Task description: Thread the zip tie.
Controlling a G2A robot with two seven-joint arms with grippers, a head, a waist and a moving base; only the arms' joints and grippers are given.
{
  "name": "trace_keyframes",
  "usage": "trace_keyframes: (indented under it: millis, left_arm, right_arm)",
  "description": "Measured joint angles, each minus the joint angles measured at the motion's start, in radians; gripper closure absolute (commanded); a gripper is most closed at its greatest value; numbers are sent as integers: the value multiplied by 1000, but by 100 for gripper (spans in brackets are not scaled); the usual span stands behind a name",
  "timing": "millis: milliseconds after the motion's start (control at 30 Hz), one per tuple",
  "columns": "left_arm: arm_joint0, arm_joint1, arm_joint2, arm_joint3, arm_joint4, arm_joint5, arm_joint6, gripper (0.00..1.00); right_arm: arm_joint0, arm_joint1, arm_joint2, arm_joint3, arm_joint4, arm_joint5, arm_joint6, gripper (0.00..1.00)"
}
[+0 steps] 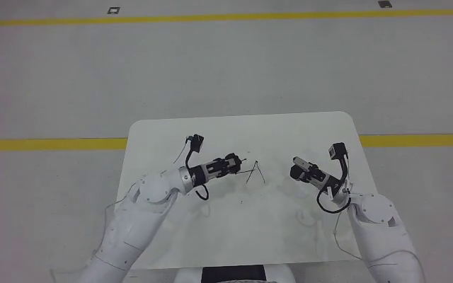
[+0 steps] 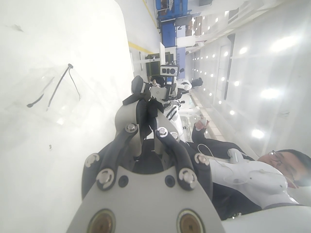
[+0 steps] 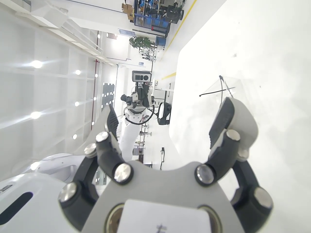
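Right wrist view: label [image 3: 165,217] on spread right pincer [image 3: 168,107], print cropped.

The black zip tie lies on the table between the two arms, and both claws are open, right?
Not both: the right gripper is open, but the left gripper is shut, per the left wrist view. The zip tie does lie on the table between them.

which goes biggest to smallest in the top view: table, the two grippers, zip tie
1. table
2. left gripper and right gripper, which look alike, so no rank between them
3. zip tie, only a thin strand
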Motion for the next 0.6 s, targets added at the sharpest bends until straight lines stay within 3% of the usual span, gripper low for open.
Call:
trace_keyframes:
  millis: [100,267,400,600]
  left_arm:
    - [30,8,-16,-16,-12,-38,-13,100]
    - [33,10,-15,-19,-6,-43,-17,100]
    - [33,9,-15,-19,-7,-43,-17,100]
    - [33,9,-15,-19,-7,-43,-17,100]
  right_arm:
    - [0,0,0,0,0,0,0,0]
    - [7,-1,-22,-25,-32,25,-24,0]
    - [36,-6,-109,-95,-151,135,-89,0]
    - [73,-13,-234,-114,-325,286,-151,0]
